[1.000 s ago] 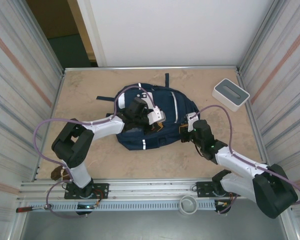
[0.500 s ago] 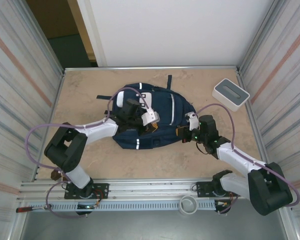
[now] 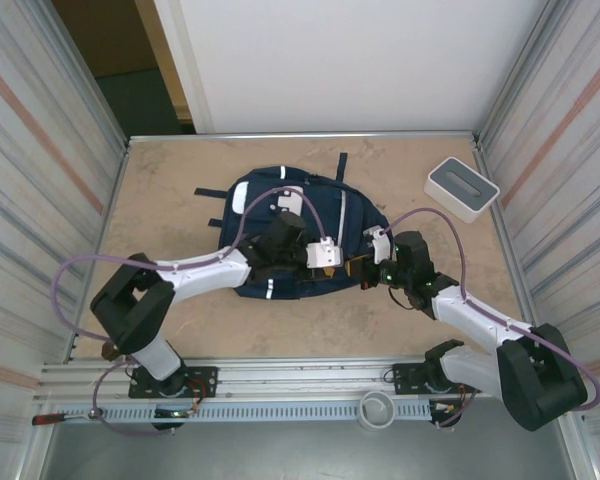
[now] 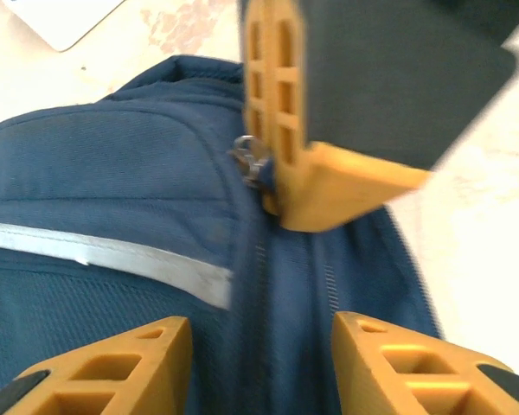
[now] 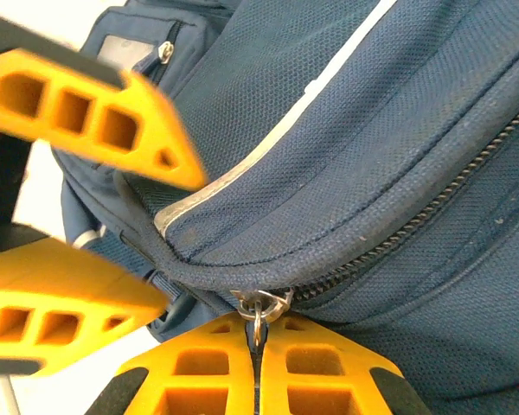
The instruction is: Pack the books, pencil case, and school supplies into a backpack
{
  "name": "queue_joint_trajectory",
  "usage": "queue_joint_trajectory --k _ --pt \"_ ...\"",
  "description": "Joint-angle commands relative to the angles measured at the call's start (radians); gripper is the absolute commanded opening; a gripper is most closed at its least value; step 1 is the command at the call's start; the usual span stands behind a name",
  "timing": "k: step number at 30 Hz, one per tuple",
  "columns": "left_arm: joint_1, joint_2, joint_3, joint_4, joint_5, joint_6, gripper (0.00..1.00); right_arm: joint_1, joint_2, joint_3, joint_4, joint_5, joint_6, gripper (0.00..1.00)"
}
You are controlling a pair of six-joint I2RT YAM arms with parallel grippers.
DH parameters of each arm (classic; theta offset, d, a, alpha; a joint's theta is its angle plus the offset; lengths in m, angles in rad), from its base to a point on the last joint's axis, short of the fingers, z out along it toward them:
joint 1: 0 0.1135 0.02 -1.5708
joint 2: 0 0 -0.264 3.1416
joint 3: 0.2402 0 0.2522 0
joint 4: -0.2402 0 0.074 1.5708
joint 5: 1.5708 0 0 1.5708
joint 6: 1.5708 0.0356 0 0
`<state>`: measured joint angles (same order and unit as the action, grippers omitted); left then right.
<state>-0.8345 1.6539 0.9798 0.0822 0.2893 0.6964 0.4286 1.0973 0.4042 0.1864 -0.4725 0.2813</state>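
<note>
The navy backpack (image 3: 280, 205) lies flat in the middle of the table, its zipper closed along the edge nearest my right arm. My right gripper (image 5: 255, 346) is shut on the metal zipper pull (image 5: 259, 307) at the backpack's right edge (image 3: 363, 270). My left gripper (image 4: 264, 367) hovers open over the blue fabric, just left of the pull (image 4: 251, 160), with nothing between its fingers (image 4: 138, 363). In the top view the left gripper (image 3: 342, 266) nearly meets the right one. The books, pencil case and school supplies are out of view.
A white box with a grey top (image 3: 461, 187) stands at the back right of the table. A pale cup (image 3: 377, 408) sits on the front rail. Corrugated walls close in both sides.
My left gripper has opened and slid right across the backpack toward the right gripper. The backpack has shifted slightly left. The right gripper stays shut on the pull.
</note>
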Motion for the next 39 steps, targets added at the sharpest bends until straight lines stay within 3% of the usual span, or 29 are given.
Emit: queue_joint_trajectory --k 1,7,13,17,32,39 --pt "0.005 0.035 0.054 -0.016 -0.076 0.043 0.41 0.013 -0.014 0.012 0.049 -0.031 0.006 0.00" --pt "0.014 0.046 0.050 -0.005 -0.045 0.021 0.15 -0.005 -0.043 0.003 0.007 -0.003 0.005 0.00" --pt "0.073 0.014 0.012 0.009 0.119 -0.043 0.02 -0.045 -0.094 0.017 -0.097 0.124 0.026 0.03" --pt "0.100 -0.005 -0.008 0.020 0.176 -0.058 0.00 -0.052 -0.139 0.013 -0.117 0.161 0.026 0.03" --pt "0.112 -0.019 -0.016 0.010 0.190 -0.063 0.00 -0.023 -0.148 0.023 -0.106 0.153 -0.023 0.00" --pt "0.112 -0.020 -0.021 0.010 0.198 -0.066 0.00 0.006 -0.123 0.038 -0.106 0.237 -0.016 0.00"
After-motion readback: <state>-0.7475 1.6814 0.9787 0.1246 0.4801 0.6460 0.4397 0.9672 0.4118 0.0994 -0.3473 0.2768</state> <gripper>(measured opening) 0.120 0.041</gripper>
